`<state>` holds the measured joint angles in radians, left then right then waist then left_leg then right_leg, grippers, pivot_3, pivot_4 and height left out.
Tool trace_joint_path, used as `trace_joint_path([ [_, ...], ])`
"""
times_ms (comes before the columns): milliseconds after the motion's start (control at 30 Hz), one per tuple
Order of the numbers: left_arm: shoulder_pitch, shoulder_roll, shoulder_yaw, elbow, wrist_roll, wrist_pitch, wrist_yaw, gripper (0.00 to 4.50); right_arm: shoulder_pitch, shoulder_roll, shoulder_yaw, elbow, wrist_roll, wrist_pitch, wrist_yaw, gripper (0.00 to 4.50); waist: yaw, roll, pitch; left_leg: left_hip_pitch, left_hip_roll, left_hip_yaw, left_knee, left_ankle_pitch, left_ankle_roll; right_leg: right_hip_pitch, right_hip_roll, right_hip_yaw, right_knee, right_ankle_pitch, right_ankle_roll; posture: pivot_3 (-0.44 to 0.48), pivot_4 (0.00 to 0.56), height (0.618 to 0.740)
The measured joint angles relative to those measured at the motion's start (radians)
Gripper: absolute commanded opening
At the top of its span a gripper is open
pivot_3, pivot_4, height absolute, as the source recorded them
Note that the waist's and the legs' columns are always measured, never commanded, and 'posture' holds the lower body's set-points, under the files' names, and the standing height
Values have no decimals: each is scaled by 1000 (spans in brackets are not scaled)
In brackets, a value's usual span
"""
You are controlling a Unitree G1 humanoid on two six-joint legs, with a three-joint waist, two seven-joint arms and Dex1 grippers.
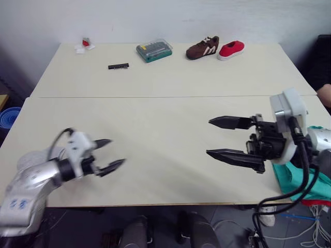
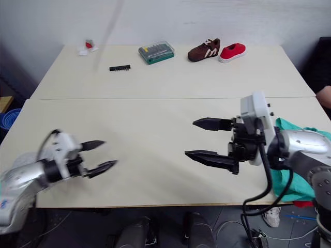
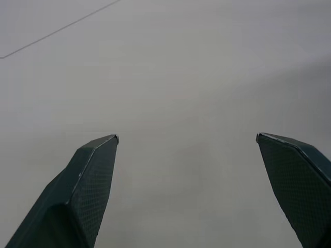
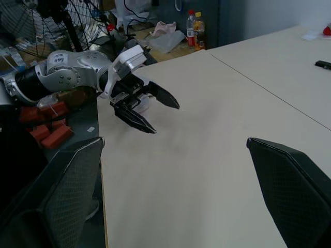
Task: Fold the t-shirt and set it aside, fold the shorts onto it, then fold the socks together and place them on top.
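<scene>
The right gripper [image 2: 207,139] is held open wide above the bare table [image 1: 155,124], its 2 fingers pointing toward the robot's left, with nothing between them. Just behind its wrist, at the table's near right corner, the shorts [image 2: 289,178] are seen as a crumpled teal-green heap, partly hidden by the arm and spilling over the table edge. So the cloth lies to the right of and behind this gripper, away from where the fingers point, and a turn or a pull back is judged to be needed before it can be reached. A sliver of red [image 1: 316,202] is seen under the teal heap at the edge; it may be the t-shirt, but this cannot be told. No long axis can be read from the bunched cloth. The left gripper [image 1: 106,155] is also held open and empty, over the near left of the table, well apart from the heap, so the right arm is plainly the nearer. At the far edge, 2 shoes [image 1: 214,48] and a bit case [image 1: 154,50] are left lying.
</scene>
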<state>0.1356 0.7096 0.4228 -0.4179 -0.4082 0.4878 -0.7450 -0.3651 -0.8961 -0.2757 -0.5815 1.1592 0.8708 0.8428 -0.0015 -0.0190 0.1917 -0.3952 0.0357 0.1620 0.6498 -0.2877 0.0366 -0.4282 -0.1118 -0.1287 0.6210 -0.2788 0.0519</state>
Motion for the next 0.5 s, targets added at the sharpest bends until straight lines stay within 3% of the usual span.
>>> trace_joint_path([
  [267, 191, -55, 267, 53, 43, -60, 95, 4500, -23, 28, 76, 36, -31, -26, 43, 4493, -1, 0, 0, 0, -1, -2, -1, -3, 0, -1, -1, -2, 0, -1, -2, 0, 150, 740],
  [500, 228, -3, 313, 175, -26, -2, 4, 4500, -36, 34, 82, 36, -35, -29, 47, 4493, 0, -1, 0, 0, 0, -2, -1, -4, -1, -1, -1, -3, -1, -1, -3, 0, 150, 740],
])
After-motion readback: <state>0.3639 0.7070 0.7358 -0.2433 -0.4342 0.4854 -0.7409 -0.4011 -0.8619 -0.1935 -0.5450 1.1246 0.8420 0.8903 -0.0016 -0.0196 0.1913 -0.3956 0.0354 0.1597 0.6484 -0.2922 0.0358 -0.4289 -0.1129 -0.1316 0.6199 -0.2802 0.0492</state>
